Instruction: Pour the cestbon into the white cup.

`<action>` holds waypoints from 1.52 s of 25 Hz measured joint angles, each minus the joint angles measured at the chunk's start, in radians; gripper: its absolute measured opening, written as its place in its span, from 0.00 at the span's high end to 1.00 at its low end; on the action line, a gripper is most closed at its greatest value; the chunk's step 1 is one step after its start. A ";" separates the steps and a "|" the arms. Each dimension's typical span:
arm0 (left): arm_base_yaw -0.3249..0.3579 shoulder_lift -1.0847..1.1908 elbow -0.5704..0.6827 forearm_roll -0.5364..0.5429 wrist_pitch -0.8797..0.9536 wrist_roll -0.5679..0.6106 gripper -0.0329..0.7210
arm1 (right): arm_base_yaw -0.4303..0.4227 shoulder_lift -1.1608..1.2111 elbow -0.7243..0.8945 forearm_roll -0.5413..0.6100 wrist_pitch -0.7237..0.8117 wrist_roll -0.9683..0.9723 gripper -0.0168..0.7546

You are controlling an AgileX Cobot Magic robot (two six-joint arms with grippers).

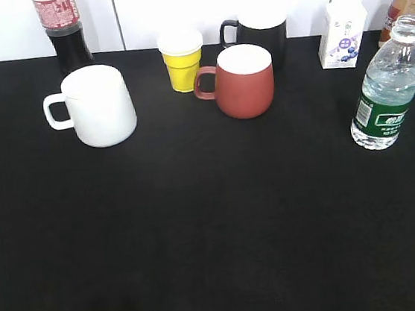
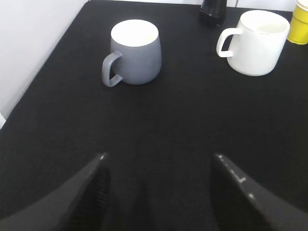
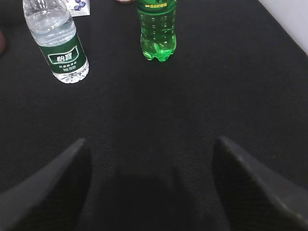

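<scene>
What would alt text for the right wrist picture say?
A clear ribbed plastic water bottle with a green label stands uncapped beside a bright green plastic soda bottle on a black table, beyond the open right gripper.

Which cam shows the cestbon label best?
Right wrist view: the cestbon stands close, dark green label facing the lens, though its top is cropped. Exterior view shows the whole uncapped bottle at the right edge, label smaller. Left wrist view doesn't show it.

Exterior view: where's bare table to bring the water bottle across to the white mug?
The black table is bare across the whole front, from the water bottle to below the white mug. The back row is crowded: yellow cup, red-brown mug and black mug stand close together.
</scene>
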 joint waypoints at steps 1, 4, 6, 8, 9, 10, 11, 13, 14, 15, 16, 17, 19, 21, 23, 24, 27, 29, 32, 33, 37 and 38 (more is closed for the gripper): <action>0.000 0.000 0.000 0.000 0.000 0.000 0.30 | 0.000 0.000 0.000 0.000 0.000 0.000 0.21; 0.000 0.000 0.000 0.000 0.000 0.000 0.30 | 0.000 0.000 0.000 0.000 0.000 0.000 0.21; 0.000 0.000 0.000 0.000 0.000 0.000 0.30 | 0.000 0.000 0.000 0.000 0.000 0.000 0.21; 0.000 0.000 0.000 0.000 0.000 0.000 0.30 | 0.000 0.000 0.000 0.000 0.000 0.000 0.21; 0.000 0.000 0.000 0.000 0.000 0.000 0.30 | 0.000 0.000 0.000 0.000 0.000 0.000 0.21; 0.000 0.000 0.000 0.000 0.000 0.000 0.30 | 0.000 0.000 0.000 0.000 0.000 0.000 0.21; 0.000 0.000 -0.001 0.001 -0.004 0.000 0.30 | 0.000 0.000 0.000 0.000 0.000 0.000 0.21; 0.000 0.060 -0.047 0.058 -0.142 0.016 0.30 | 0.000 0.000 0.000 0.000 0.000 0.000 0.21; 0.000 0.129 -0.069 0.072 -0.264 0.028 0.30 | 0.000 0.000 0.000 0.000 0.000 0.000 0.21; 0.000 0.204 -0.077 0.069 -0.417 0.037 0.30 | 0.000 0.000 0.000 0.000 0.000 0.000 0.21; 0.000 0.291 -0.077 0.042 -0.561 0.039 0.30 | 0.000 0.000 0.000 0.000 0.000 0.000 0.21; 0.000 0.374 -0.077 -0.006 -0.705 0.041 0.30 | 0.000 0.000 0.000 0.000 0.000 0.000 0.21; -0.019 0.539 -0.074 -0.065 -0.873 0.041 0.30 | 0.000 0.000 0.000 0.000 0.000 0.000 0.21; -0.100 0.665 -0.034 -0.080 -1.022 0.041 0.30 | 0.000 0.000 0.000 0.000 0.000 0.000 0.21; -0.211 0.764 0.067 -0.094 -1.241 0.041 0.30 | 0.000 0.000 0.000 0.000 0.000 0.000 0.21; -0.258 0.823 0.111 -0.097 -1.335 0.041 0.30 | 0.000 0.000 0.000 0.000 0.000 0.000 0.21; -0.314 1.080 0.167 -0.098 -1.520 0.041 0.30 | 0.000 0.000 0.000 0.001 0.000 0.000 0.21; -0.317 1.256 0.169 -0.095 -1.668 0.041 0.30 | 0.000 0.000 0.000 0.001 0.000 0.000 0.21; -0.318 1.464 0.171 -0.093 -1.903 0.041 0.30 | 0.000 0.000 0.000 0.001 0.000 0.000 0.21; -0.318 1.530 0.168 -0.093 -1.966 0.041 0.32 | 0.000 0.000 0.000 0.001 0.000 0.000 0.21; -0.318 1.715 0.085 -0.093 -2.036 0.041 0.40 | 0.000 0.000 0.000 0.001 0.000 0.000 0.21; -0.316 1.739 0.062 -0.093 -2.040 0.041 0.40 | 0.000 0.000 0.000 0.001 0.000 0.000 0.21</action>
